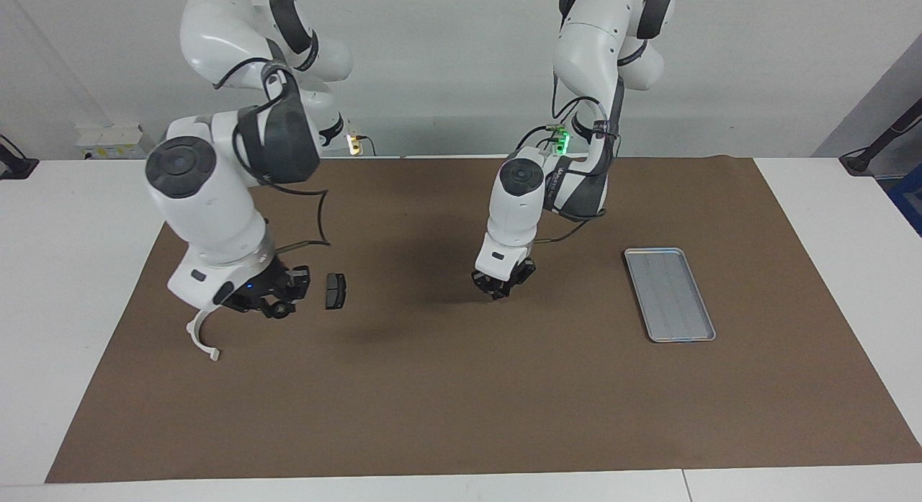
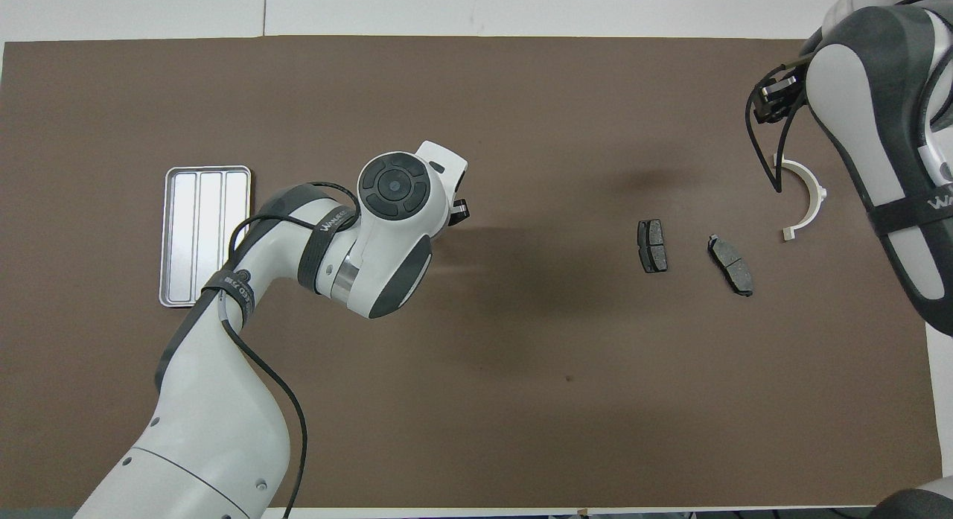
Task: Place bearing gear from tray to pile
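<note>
1. the brown mat (image 1: 461, 387) is covering the table, and the tray (image 2: 205, 236) is lying on it at the left arm's end. its long axis is running away from the robots, and it is looking bare, with no bearing gear showing in it.
2. the pile is sitting at the right arm's end: a white bracket (image 2: 808, 199) and two brake pads (image 2: 652, 245) beside it.
3. the right gripper (image 1: 274, 300) is hanging high by the pile, just beyond the bracket, so the right arm is by far the nearer one. whether it is spread or pinching something i cannot tell.
4. the left gripper (image 1: 498, 289) is hovering over the mat's middle, partly closed, most likely on something small, well apart from tray and pile.
5. the gear itself is not making itself out clearly. a small dark shape at the left gripper's fingertips may be it.
</note>
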`<state>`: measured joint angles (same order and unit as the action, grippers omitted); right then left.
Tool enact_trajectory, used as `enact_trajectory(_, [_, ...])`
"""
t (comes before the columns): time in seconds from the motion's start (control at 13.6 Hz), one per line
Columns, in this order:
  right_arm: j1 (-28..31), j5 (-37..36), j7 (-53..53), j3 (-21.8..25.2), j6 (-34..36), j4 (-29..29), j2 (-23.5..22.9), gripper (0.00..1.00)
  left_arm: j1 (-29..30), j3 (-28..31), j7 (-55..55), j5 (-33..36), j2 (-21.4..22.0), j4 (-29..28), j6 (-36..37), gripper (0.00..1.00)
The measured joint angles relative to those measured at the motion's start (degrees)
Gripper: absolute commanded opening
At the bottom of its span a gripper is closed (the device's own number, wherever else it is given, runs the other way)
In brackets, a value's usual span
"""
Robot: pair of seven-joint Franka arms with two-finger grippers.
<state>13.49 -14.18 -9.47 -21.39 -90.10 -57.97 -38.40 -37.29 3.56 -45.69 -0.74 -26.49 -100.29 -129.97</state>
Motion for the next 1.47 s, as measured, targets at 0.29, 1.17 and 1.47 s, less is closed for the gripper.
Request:
enact_trajectory(0.29, [0.84,-0.19,0.28,0.03,-1.05,-0.43,-5.08,0.02,-0.57,-0.13,-0.44,0.01,-0.10,-2.29,-1.69,0.17])
enact_trajectory(1.17, [-0.23,-1.04,6.44,-0.20,-10.19,-0.90,-12.52,0.03,-0.65,1.67,-2.19,2.47,0.73,-2.55,-1.15,1.00])
enact_trajectory(1.47, [-0.28,-1.16,6.73,-0.18,-12.07,-1.14,-14.41,0.03,1.73,6.36,-0.86,2.94,8.09,-1.29,4.01,1.00])
